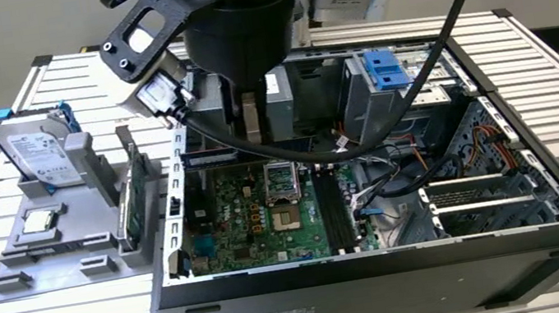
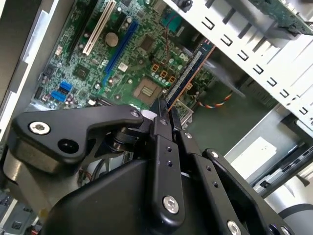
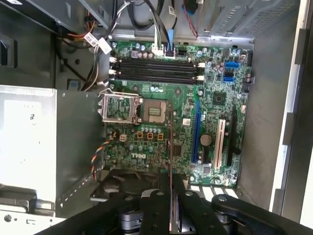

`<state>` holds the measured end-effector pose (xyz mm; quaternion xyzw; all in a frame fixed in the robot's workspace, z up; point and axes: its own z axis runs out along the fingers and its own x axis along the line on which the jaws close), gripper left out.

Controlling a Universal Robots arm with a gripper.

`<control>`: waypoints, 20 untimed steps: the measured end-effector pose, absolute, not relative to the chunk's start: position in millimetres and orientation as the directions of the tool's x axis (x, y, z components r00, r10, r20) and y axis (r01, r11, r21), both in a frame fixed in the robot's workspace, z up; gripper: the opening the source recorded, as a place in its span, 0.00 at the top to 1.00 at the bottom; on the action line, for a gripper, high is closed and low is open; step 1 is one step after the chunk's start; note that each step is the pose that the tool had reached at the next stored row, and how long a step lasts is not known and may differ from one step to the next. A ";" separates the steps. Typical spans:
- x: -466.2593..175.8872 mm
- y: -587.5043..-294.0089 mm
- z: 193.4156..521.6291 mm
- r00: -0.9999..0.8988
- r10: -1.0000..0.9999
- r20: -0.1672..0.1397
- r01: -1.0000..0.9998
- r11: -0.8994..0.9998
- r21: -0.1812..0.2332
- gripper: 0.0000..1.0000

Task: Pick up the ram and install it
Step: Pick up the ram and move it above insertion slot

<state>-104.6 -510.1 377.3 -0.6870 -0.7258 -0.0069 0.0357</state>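
Observation:
My gripper (image 1: pixel 253 131) hangs inside the open computer case (image 1: pixel 384 261), shut on the ram (image 1: pixel 216 157). In the exterior view the ram is a dark strip lying level under the fingers, above the far end of the motherboard (image 1: pixel 255 218). The second wrist view shows the ram (image 2: pixel 190 71) as a long board running out from between the black fingers (image 2: pixel 161 128). In the first wrist view the ram (image 3: pixel 169 164) is a thin edge rising from the gripper (image 3: pixel 170 188). The black memory slots (image 3: pixel 156 68) (image 1: pixel 334 210) lie across the board from it, apart from the stick.
A grey fixture (image 1: pixel 53 269) stands at the exterior view's left, holding a silver hard drive (image 1: pixel 40 151), a green card (image 1: pixel 131 203) and a small chip (image 1: pixel 40 221). Inside the case are the processor socket (image 3: pixel 122 108), cables (image 1: pixel 405 179) and drive bays (image 1: pixel 390 78).

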 end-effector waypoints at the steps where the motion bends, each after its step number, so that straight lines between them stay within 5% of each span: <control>1: -102.2 -510.0 377.3 -0.054 0.997 0.061 0.998 0.056 -0.039 1.00; 20: -65.5 -510.4 377.3 -0.103 0.992 0.067 0.994 0.105 -0.038 1.00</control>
